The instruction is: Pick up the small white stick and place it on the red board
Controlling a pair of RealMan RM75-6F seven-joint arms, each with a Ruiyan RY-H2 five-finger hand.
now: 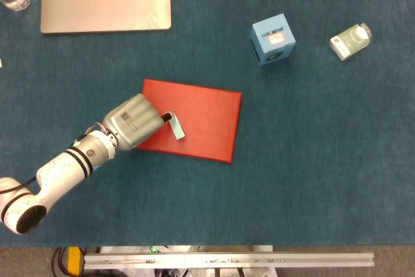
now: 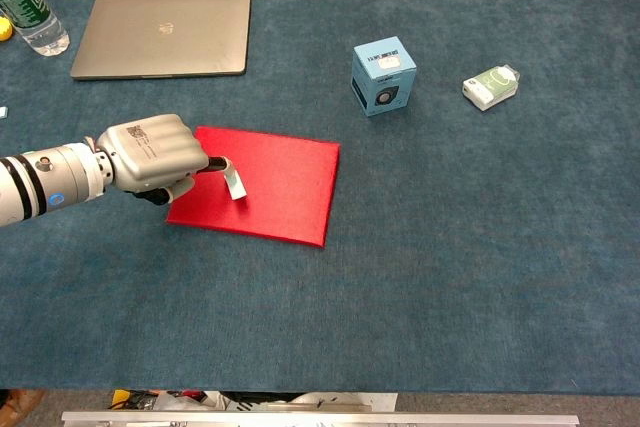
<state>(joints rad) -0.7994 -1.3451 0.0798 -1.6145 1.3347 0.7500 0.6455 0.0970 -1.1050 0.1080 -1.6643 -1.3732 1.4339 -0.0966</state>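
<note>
The left hand (image 1: 133,123) holds one finger bent down over the red board (image 1: 207,121) (its left part), gripping nothing.

Your left arm (image 1: 61,170) enters from the lower left and reaches diagonally up and to the right, forearm low over the bench. Your left hand (image 1: 133,124) is knuckles-up, one finger extended and bent down to the red board, pinching nothing. Your right arm and hand appear in neither view.
</note>
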